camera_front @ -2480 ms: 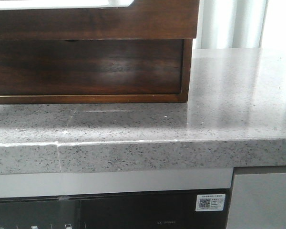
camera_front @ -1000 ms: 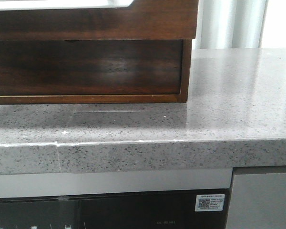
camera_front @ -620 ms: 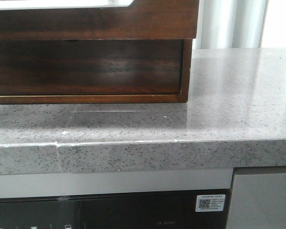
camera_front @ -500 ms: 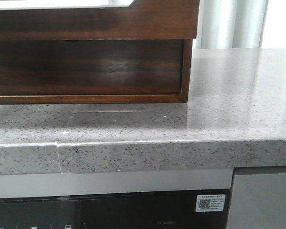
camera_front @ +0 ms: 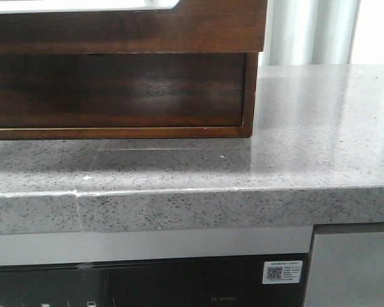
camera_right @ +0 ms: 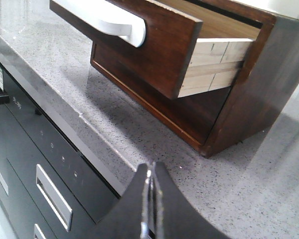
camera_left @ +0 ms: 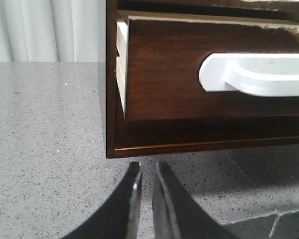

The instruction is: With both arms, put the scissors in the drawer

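the scissors are not showing in any view, so their bearing from either gripper and the lie of their long axis cannot be determined.

the left gripper (camera_left: 145, 172) is hovering low over the speckled counter (camera_left: 45, 149), its jaws standing a narrow slot apart with nothing between them. the drawer (camera_left: 164, 74) is sitting directly ahead of and above this gripper, pulled partly out of the wooden box (camera_left: 111, 99), with its white handle (camera_left: 254, 74) lying crosswise to the approach.

the right gripper (camera_right: 149, 179) is showing its jaws pressed together and empty. the drawer is lying ahead of it and higher, open, its pale wood side and interior exposed on the near corner.

judgement: neither arm is nearer the scissors on this evidence. locating them is coming first. the projecting drawer front and handle are standing in the way of any rising move by the left arm.
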Available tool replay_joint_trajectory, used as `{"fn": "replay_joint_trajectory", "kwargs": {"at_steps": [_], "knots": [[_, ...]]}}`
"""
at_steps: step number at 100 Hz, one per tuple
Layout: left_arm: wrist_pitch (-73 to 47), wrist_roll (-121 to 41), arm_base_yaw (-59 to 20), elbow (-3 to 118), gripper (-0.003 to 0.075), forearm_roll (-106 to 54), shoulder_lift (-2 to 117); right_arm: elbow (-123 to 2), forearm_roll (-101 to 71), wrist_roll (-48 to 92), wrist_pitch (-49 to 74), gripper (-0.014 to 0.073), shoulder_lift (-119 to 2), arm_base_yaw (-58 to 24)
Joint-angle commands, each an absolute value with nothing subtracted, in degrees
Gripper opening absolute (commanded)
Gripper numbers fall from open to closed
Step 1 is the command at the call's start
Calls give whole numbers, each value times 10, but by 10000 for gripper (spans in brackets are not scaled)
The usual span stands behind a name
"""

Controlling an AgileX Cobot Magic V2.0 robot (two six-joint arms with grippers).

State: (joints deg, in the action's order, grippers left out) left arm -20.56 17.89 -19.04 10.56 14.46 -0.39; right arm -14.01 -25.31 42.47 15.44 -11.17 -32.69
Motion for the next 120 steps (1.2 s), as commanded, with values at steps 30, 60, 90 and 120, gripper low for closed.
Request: {"fn": "replay_joint_trajectory", "kwargs": {"at_steps": [30, 60, 90, 120], "knots": [[-171, 151, -160, 100, 4, 75, -23, -155, -259, 425, 114, -106, -118, -323], [39, -82, -48, 26, 4, -33, -23, -155, -259, 425, 114, -106, -118, -323], [48, 5, 51, -12, 4, 10, -23, -155, -259, 425, 114, -106, -118, -323], [-81, 32, 33, -12, 4, 26, -23, -155, -259, 425, 114, -106, -118, -323]]}}
